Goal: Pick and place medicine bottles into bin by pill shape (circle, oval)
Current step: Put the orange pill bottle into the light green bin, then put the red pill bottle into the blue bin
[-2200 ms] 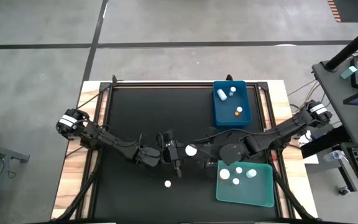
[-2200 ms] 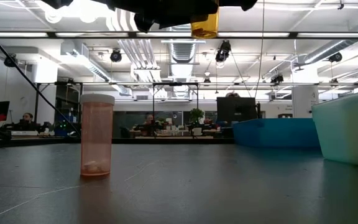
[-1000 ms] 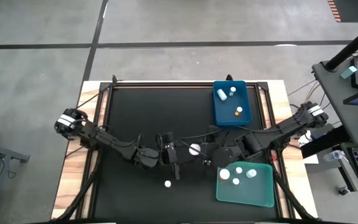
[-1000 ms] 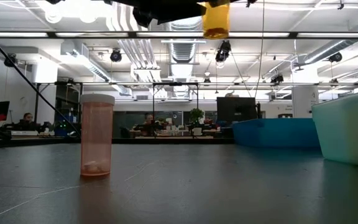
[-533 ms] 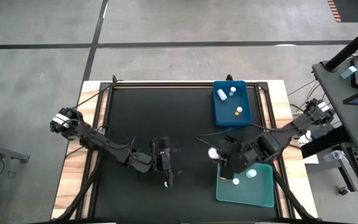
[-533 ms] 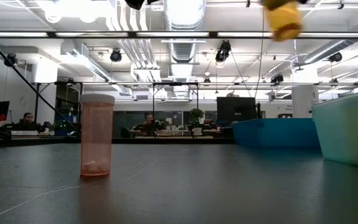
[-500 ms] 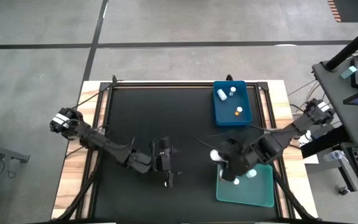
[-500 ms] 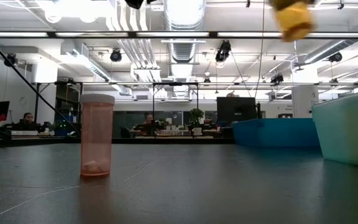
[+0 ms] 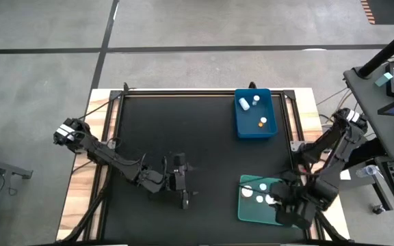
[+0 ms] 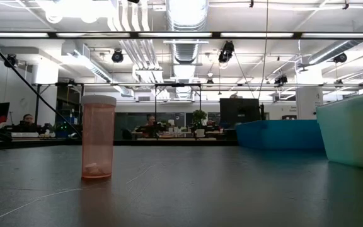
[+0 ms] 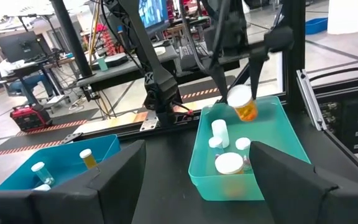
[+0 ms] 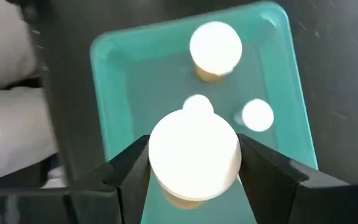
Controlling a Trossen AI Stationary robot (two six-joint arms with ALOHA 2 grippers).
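- Over the teal tray (image 9: 289,217) at the table's front right, my right gripper (image 12: 194,163) hangs with its fingers clamped on a white-capped amber bottle (image 12: 194,155); the left wrist view shows that same bottle (image 11: 243,104) held in the air above the tray (image 11: 277,134).
- Inside the teal tray (image 12: 112,112) below, there are four more bottles: one with a large white cap (image 12: 215,46), two with smaller ones (image 12: 257,116) and a white bottle, all apart from the one I hold.
- Near the front middle of the black mat (image 9: 197,137), my left gripper (image 9: 183,199) sits low, its fingers spread wide with nothing between them.
- On the mat in the low view, one pale orange bottle (image 10: 98,137) stands upright with its white cap on, something small and pale lying at its bottom.
- At the back right, the blue bin (image 9: 254,115) holds three bottles; from the left wrist view I see all three in it (image 11: 87,158).
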